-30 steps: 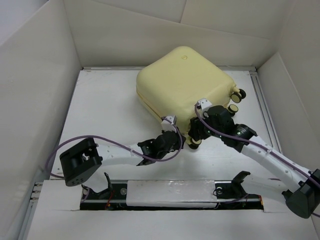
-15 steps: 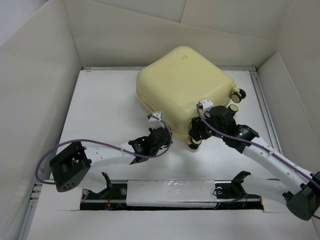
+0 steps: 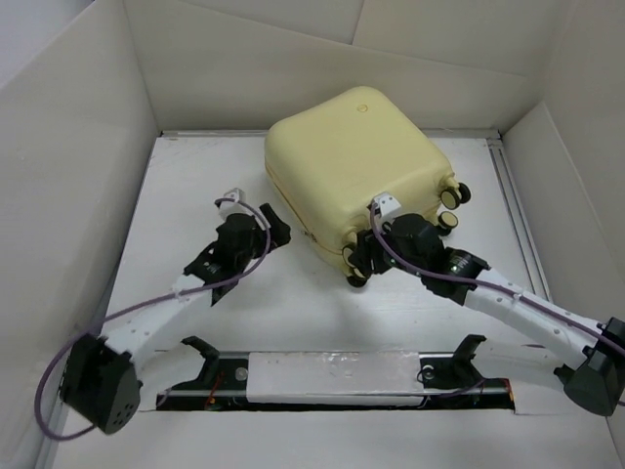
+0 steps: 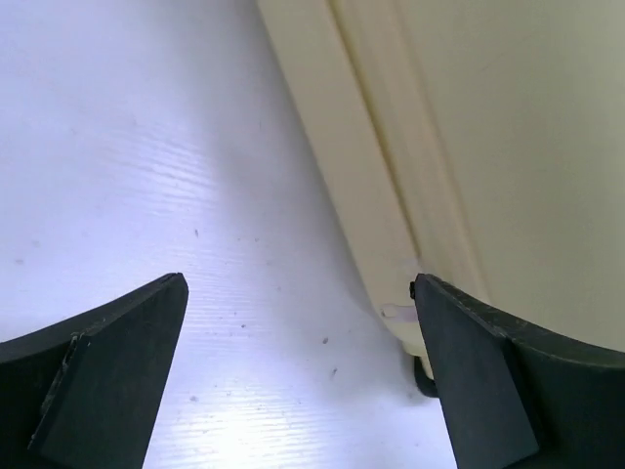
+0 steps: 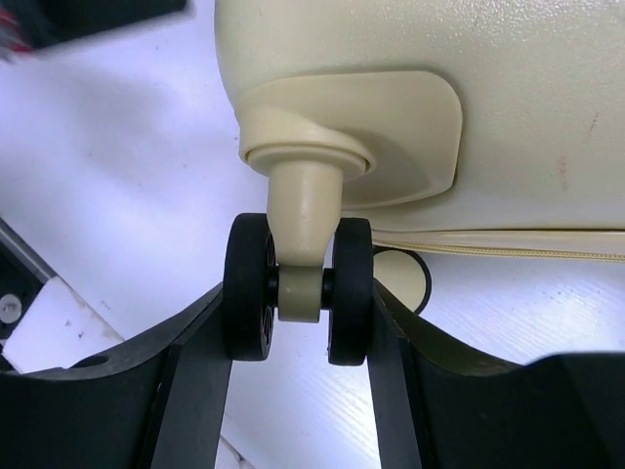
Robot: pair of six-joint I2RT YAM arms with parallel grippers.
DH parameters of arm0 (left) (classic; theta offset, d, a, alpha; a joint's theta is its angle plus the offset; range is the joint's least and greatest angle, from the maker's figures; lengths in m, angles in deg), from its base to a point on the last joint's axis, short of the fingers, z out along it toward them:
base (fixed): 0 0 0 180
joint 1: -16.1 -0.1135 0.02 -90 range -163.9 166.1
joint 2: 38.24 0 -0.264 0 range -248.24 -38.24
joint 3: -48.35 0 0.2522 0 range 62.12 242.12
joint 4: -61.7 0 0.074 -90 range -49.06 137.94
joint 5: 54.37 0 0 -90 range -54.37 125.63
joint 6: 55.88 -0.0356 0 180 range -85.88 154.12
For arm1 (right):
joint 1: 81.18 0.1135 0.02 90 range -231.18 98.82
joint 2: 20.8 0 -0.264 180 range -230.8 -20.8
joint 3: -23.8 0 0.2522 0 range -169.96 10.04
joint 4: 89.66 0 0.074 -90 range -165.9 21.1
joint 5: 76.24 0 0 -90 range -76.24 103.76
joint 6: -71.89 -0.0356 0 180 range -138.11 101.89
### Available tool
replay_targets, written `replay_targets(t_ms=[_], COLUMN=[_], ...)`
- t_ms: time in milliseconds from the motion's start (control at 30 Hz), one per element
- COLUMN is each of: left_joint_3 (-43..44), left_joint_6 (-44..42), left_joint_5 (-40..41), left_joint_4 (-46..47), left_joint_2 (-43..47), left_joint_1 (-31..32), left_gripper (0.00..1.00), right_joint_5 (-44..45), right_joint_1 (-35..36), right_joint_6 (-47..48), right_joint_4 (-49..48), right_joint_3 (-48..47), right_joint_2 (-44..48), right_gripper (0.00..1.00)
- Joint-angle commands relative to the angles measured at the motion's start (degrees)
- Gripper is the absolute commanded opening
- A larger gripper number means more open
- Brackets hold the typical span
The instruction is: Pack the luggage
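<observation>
My left gripper [image 3: 271,228] has swung back toward the tabletop's [image 3: 186,186] left side and opened, and now stands apart from the luggage [image 3: 356,166]. The luggage lies closed near the far edge, nudged slightly left, on that gripper's right. My right gripper [image 5: 298,293] is nearer, clamped on a near-corner caster [image 5: 246,288]. The round emblem [image 3: 362,107] is too small to read.

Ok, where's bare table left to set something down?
Bare white tabletop runs between the left cardboard wall and the pale yellow hard-shell suitcase, around the open left pincer. Crowded at the suitcase's near corner, where the right pincer clamps a black caster wheel.
</observation>
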Motion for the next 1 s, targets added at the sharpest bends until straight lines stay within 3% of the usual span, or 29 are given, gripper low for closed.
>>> replay_targets(t_ms=[0,33,67,100,300,533,833,967], left_joint_3=[2.5,2.5,2.5,2.5,3.6,3.6,8.0,9.5], left_joint_6=[-2.1,-2.1,-2.1,-1.6,-0.2,-0.8,-2.4,-5.0], left_joint_5=[5.3,5.3,4.8,3.7,0.3,-6.6,-7.3,-4.7], left_joint_4=[-9.5,-11.1,-12.7,-14.1,-22.6,-22.6,-28.0,-30.6], left_joint_2=[11.5,16.6,19.4,22.1,38.9,46.3,45.4,39.9], left_joint_1=[-1.0,-1.0,-1.0,-1.0,-0.5,-0.5,-0.5,-0.5], left_gripper=[1.00,1.00,1.00,1.00,1.00,1.00,1.00,1.00], right_joint_5=[-3.5,-1.9,-1.3,-1.3,8.0,16.7,31.1,29.8], right_joint_1=[6.7,8.0,9.0,10.1,14.9,15.5,15.5,15.5], right_joint_6=[-2.0,-2.0,-2.0,-2.0,-1.5,-2.7,-10.2,-10.2], right_joint_4=[-6.7,-6.7,-6.7,-6.1,4.3,10.6,16.3,12.6], right_joint_3=[-3.6,-6.1,-7.2,-8.5,-16.9,-10.5,2.6,8.5], right_joint_2=[0.6,0.6,0.6,0.6,8.6,26.9,37.7,37.7], right_gripper=[0.31,0.41,0.63,0.98,1.00,1.00,1.00,1.00])
